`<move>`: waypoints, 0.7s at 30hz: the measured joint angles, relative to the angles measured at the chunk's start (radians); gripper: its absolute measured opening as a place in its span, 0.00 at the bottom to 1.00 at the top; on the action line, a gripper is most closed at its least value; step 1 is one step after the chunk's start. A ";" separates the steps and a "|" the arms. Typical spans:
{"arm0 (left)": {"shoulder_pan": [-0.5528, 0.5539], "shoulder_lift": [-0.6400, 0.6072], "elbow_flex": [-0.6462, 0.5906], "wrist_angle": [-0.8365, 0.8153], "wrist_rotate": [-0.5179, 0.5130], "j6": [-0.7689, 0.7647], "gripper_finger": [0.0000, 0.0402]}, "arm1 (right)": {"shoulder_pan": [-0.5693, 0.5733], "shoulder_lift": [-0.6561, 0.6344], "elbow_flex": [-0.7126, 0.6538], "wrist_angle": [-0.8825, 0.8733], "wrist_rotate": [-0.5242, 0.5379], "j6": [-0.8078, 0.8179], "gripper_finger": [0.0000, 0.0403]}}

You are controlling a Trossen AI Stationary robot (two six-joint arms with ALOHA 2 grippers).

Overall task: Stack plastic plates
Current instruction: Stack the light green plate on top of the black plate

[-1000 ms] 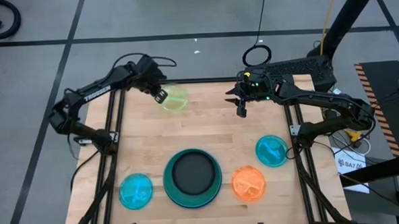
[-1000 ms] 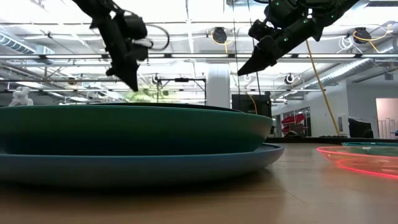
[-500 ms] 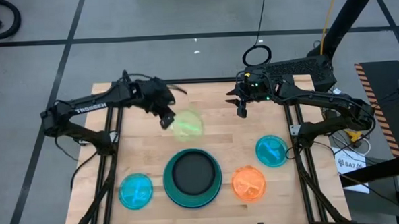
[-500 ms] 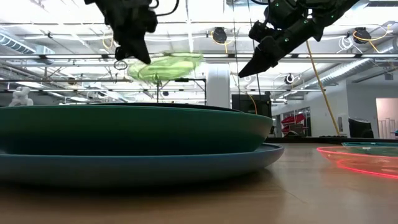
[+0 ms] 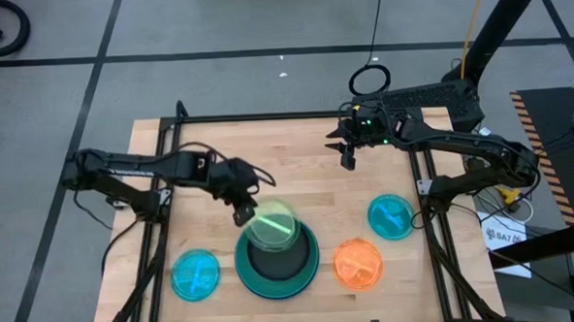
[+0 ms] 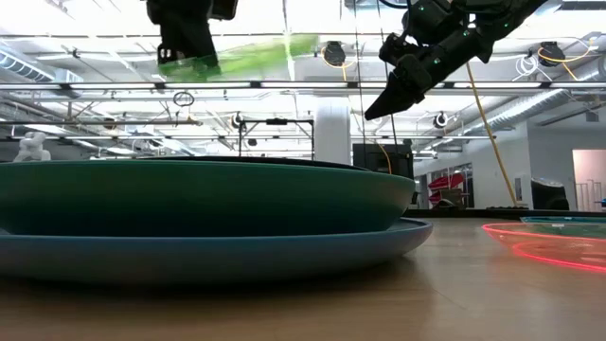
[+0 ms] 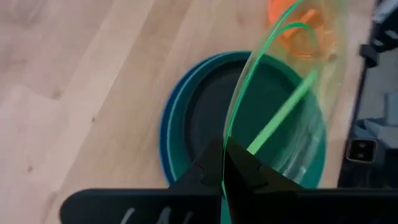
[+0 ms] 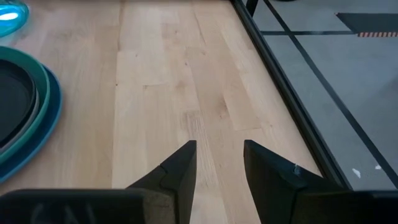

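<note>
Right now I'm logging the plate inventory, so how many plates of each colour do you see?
Green: 1, the green plate held by the left gripper above the stack.
Black: 1.
Teal, large: 1.
Blue, large: 1.
Cyan: 2.
Orange: 1.
Total: 7 plates.

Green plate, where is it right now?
The green plate is pinched in the left gripper, held in the air over the stack at the table's near middle, between the cyan plate and orange plate.
</note>
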 joint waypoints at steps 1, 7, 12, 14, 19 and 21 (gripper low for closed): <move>-0.015 0.007 -0.001 -0.002 -0.014 -0.025 0.01 | 0.000 0.000 0.000 0.000 0.000 0.006 0.31; -0.085 0.102 -0.001 0.048 -0.048 -0.107 0.01 | 0.002 0.000 0.000 -0.003 -0.001 0.014 0.31; -0.105 0.178 0.000 0.061 -0.063 -0.119 0.01 | 0.002 0.000 0.000 -0.013 -0.002 0.014 0.31; -0.105 0.207 -0.001 0.040 -0.073 -0.124 0.01 | 0.002 0.000 0.000 -0.014 -0.002 0.014 0.31; -0.105 0.273 -0.001 0.041 -0.074 -0.126 0.01 | 0.002 0.000 0.000 -0.018 -0.002 0.018 0.31; -0.105 0.288 0.000 0.047 -0.073 -0.119 0.01 | 0.002 0.000 0.000 -0.021 -0.003 0.017 0.31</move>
